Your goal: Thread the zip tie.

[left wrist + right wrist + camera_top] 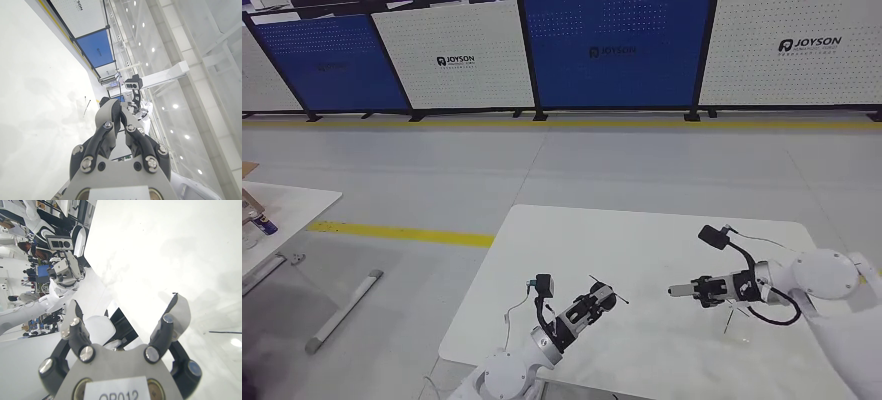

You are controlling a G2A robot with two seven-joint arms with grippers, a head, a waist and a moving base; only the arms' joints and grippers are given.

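Note:
My left gripper [600, 298] hovers over the white table's near left part, shut on a thin black zip tie [608, 287] that crosses its fingertips. The left wrist view has its ribbed pads [117, 111] pressed together. In the right wrist view that gripper [63, 269] hangs beyond the table edge with the tie as a dark line across it. My right gripper [679, 291] is level with it, a short gap to its right, pointing toward it. Its jaws stand wide open with nothing between them [125, 306]. A second black zip tie [729, 320] lies flat on the table under the right arm.
The white table [642, 240] is bare toward its far side. The loose zip tie [86, 107] [225, 332] lies on the tabletop close to the right gripper. A smaller table [282, 215] with items stands far left, and blue and white panels [612, 50] line the back.

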